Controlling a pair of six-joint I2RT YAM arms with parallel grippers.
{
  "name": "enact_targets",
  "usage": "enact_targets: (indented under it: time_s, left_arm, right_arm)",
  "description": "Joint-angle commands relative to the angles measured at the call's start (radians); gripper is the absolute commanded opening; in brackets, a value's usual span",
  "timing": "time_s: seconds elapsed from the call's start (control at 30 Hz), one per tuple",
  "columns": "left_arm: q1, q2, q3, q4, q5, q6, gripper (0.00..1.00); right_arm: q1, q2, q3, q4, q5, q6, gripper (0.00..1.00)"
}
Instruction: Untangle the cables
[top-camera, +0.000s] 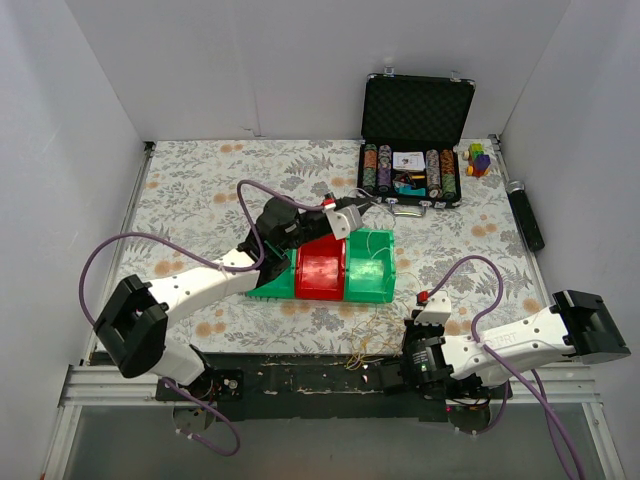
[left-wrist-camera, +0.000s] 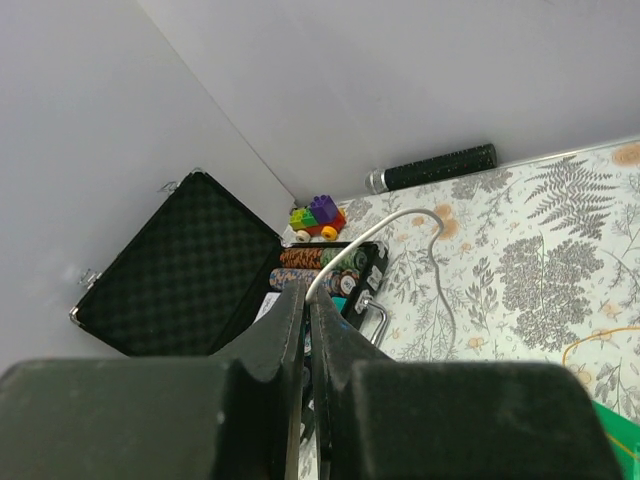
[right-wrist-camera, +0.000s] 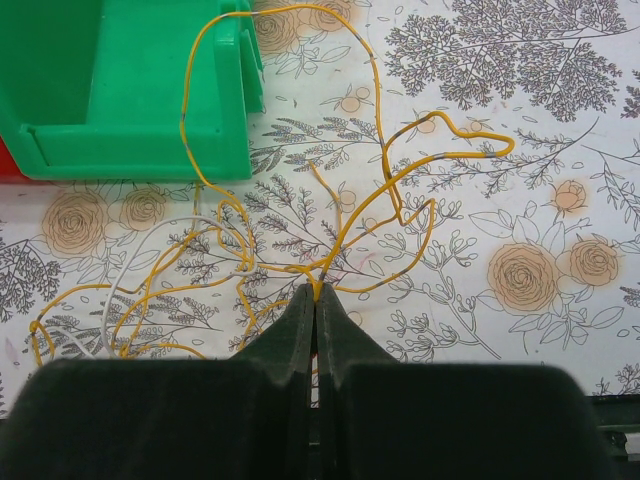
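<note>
Right claw (right-wrist-camera: 316, 295) on tangled, looping yellow-orange cables (right-wrist-camera: 470, 155)

A: Finish of the worktop (top-camera: 200, 180)?
B: Matt floral-print cloth. The green bin (right-wrist-camera: 120, 90) is smooth glossy plastic, red bin (top-camera: 320, 268) same.
A: And the case (left-wrist-camera: 180, 260)?
B: Bumpy black foam lining, shiny metal trim. The cables (right-wrist-camera: 465, 155) look smooth, plastic-coated; right gripper (right-wrist-camera: 316, 297) matt black.

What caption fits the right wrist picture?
Right gripper pinches yellow cables on the flowery table by a green bin.
</note>
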Motion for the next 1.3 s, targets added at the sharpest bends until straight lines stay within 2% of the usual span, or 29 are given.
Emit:
enact_targets:
  time_s: [0.0, 0.27, 0.47, 0.83, 1.27]
  left_arm:
    - [0.003, -0.016, -0.013, 0.057, 0.01, 0.083, 0.0]
    - [0.004, -0.081, 0.023, 0.145, -0.138, 0.016, 0.0]
    - [0.006, -0.138, -0.003, 0.141, -0.171, 0.025, 0.0]
    - [0.006, -0.138, -0.065, 0.089, -0.093, 0.036, 0.0]
    - [-0.008, -0.037, -0.107, 0.085, 0.001, 0.059, 0.0]
  right_arm:
    - [0.523, -0.007, 0.007, -0.049, 0.034, 0.42, 0.01]
    - [0.524, -0.006, -0.002, -0.049, 0.043, 0.434, 0.01]
    - [0.524, -0.006, -0.004, -0.049, 0.039, 0.437, 0.01]
    - [0.524, -0.001, 0.004, -0.048, 0.043, 0.432, 0.01]
    - [0.526, 0.02, 0.045, -0.049, 0.053, 0.373, 0.01]
